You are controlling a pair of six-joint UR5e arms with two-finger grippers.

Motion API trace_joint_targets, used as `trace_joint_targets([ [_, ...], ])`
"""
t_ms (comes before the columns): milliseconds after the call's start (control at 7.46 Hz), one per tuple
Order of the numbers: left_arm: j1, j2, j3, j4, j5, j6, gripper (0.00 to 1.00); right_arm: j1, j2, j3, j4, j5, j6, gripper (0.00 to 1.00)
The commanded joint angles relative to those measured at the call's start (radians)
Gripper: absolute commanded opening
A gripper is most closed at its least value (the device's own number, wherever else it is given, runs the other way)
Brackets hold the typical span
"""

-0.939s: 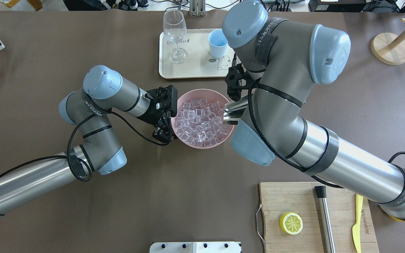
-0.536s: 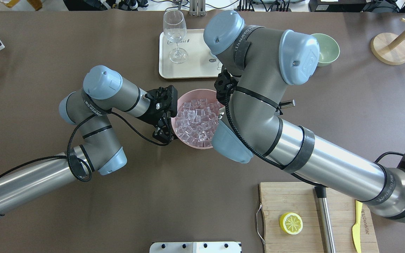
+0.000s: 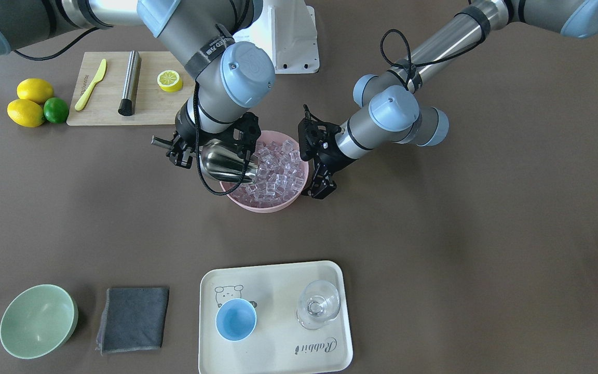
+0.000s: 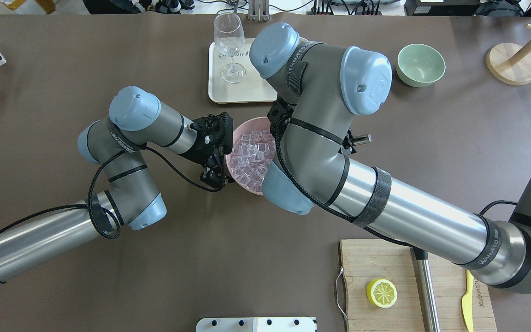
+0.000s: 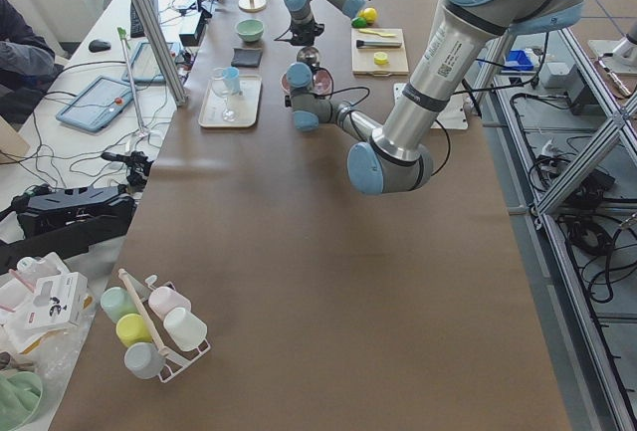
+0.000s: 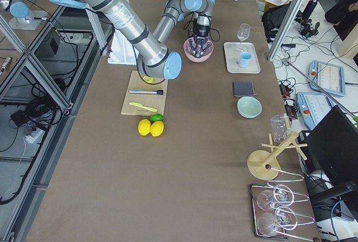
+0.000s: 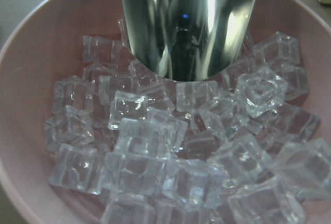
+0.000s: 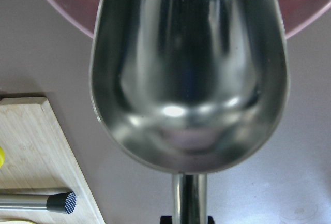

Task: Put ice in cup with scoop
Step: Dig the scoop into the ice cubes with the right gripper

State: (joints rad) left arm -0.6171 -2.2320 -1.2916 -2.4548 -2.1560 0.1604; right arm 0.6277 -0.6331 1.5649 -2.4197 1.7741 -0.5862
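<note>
The steel scoop is tilted into the pink bowl. Its mouth pushes into the ice, clear cubes that fill the bowl. The scoop's trough is empty in the right wrist view, and its front edge meets the ice in the left wrist view. My right gripper is shut on the scoop's handle. My left gripper is open at the bowl's rim on its left side. The light-blue cup stands on the tray, hidden by my right arm in the overhead view.
The cream tray also holds a wine glass. A green bowl and a grey cloth lie beside it. A cutting board holds a lemon half, a steel rod and a yellow knife. Lemons and a lime lie beyond.
My right arm has swung left over the tray, covering the cup and uncovering the green bowl. The scoop has moved from the bowl's right rim into the ice. My left arm is still.
</note>
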Motion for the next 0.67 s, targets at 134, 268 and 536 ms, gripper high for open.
trace_joint_targets([
  [134,0.000,0.002,0.000,-0.001,0.001,0.001,0.98,-0.016,-0.007,-0.022,0.076,0.005,0.057,0.00],
  [268,0.000,0.003,0.000,-0.001,0.001,0.001,0.98,-0.016,-0.017,-0.022,0.115,0.008,0.087,0.00],
  [536,0.000,0.005,0.000,-0.001,0.001,0.001,0.98,-0.016,-0.019,-0.022,0.152,0.013,0.124,0.00],
])
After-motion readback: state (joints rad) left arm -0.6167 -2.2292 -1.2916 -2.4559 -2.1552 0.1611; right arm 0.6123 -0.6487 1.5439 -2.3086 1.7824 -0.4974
